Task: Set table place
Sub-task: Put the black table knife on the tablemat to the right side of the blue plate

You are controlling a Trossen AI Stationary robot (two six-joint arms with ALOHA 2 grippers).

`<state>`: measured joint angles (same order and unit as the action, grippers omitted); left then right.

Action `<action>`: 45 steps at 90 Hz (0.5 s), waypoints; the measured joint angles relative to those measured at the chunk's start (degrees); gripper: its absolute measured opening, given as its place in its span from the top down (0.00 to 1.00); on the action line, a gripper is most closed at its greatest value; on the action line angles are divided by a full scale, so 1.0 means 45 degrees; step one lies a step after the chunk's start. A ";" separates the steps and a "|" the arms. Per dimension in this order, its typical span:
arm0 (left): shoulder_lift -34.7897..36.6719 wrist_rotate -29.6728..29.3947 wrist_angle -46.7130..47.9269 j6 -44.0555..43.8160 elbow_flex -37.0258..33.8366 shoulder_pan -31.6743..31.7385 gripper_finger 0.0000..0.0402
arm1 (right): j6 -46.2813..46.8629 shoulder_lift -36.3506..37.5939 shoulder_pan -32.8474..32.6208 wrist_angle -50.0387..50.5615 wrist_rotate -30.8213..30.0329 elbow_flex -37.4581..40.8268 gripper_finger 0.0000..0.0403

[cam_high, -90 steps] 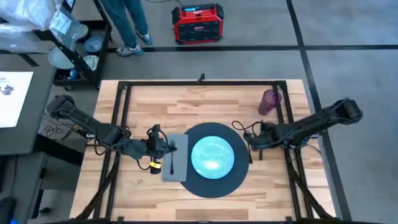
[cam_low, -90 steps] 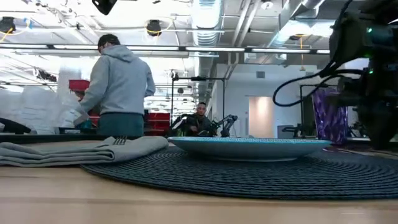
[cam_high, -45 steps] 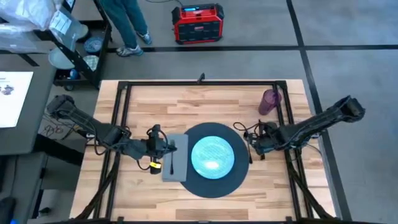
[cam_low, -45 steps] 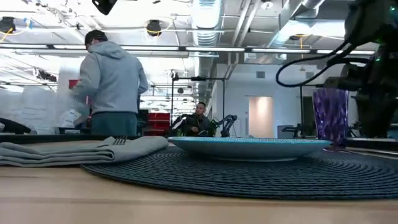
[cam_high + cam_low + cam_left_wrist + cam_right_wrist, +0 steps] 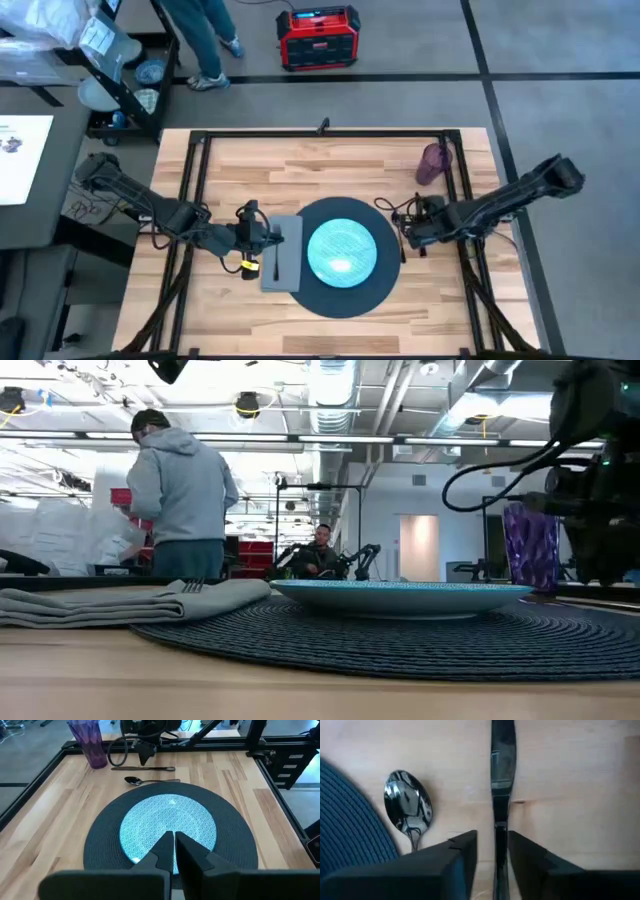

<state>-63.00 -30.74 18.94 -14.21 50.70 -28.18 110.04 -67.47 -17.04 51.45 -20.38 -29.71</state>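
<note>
A teal plate (image 5: 340,248) sits on the dark round mat (image 5: 345,295). The grey napkin (image 5: 284,255) lies at the mat's left edge with the fork (image 5: 190,587) on top. On the table (image 5: 300,160) right of the mat lie the spoon (image 5: 408,810) and the knife (image 5: 502,780). The purple cup (image 5: 433,162) stands at the far right. My right gripper (image 5: 492,852) hangs low over the knife, open a little, one finger on either side of its handle. My left gripper (image 5: 174,845) is shut by the napkin, pointing toward the plate.
A black tube frame (image 5: 320,133) runs around the tabletop's edges. Bare wood lies beyond the mat toward the far edge and along the near edge. A person (image 5: 180,500) stands in the room behind the table.
My right gripper has stayed near the knife, and the purple cup still shows beside it in the low view. The knife and spoon lie still.
</note>
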 joint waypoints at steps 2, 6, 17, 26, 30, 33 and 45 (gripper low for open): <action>0.0000 0.0003 0.0003 -0.0009 0.0001 0.0000 1.00 | 0.0008 -0.0098 0.0008 -0.0031 0.0090 0.0000 0.64; 0.0000 0.0005 0.0005 -0.0012 -0.0002 0.0000 1.00 | -0.0009 -0.0299 0.0078 -0.0105 0.0250 0.0000 0.59; 0.0000 0.0005 0.0005 -0.0026 -0.0002 0.0000 1.00 | -0.0188 -0.0972 0.0276 -0.0242 0.0894 0.0000 0.51; 0.0000 0.0005 0.0004 -0.0036 -0.0002 0.0001 1.00 | -0.0224 -0.1584 0.0332 -0.0626 0.0924 0.0000 0.52; 0.0000 0.0005 0.0005 -0.0041 -0.0002 0.0005 1.00 | -0.0232 -0.1876 0.0357 -0.0735 0.0871 -0.0036 0.54; 0.0000 0.0005 0.0010 -0.0050 -0.0002 0.0005 1.00 | -0.0240 -0.2059 0.0381 -0.0781 0.0825 -0.0056 0.56; 0.0000 0.0010 0.0010 -0.0084 -0.0002 0.0000 1.00 | -0.0241 -0.2659 0.0398 -0.0933 0.0829 -0.0094 0.68</action>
<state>-63.00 -30.70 18.98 -14.59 50.70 -28.18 108.96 -79.43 -15.25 47.26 -16.65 -30.14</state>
